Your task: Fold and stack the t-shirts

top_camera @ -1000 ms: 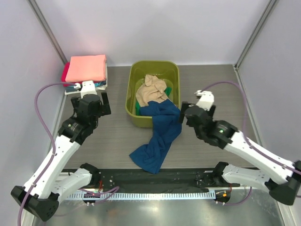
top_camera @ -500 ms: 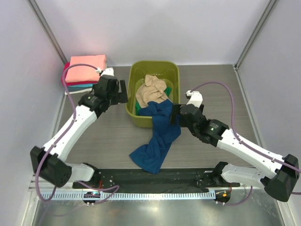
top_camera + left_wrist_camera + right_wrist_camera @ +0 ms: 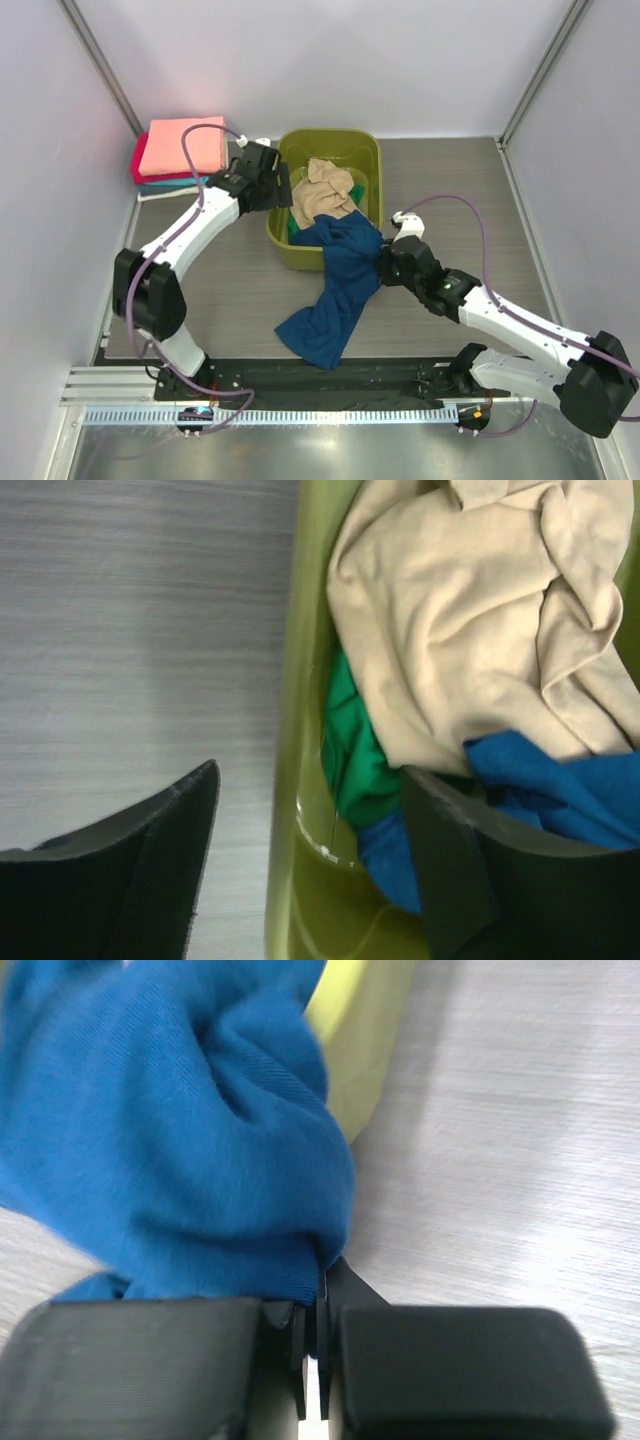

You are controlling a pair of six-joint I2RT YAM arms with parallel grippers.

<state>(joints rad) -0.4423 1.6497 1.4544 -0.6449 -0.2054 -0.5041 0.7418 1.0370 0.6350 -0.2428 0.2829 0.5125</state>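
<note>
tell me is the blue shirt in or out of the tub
Half out: the blue shirt drapes over the near rim of the tub, one end inside, the rest crumpled on the table.

A grey wood-grain worktop (image 3: 450,180) forms the base of a booth closed in by pale, plain panels: a back wall (image 3: 330,60), a left wall (image 3: 40,220) and a right wall (image 3: 595,200). Slanting aluminium posts (image 3: 102,70) mark the two back corners. Along the near edge runs a black strip (image 3: 330,378), then a brushed metal plate (image 3: 330,455). The light is even and soft, the shadows faint.
</note>
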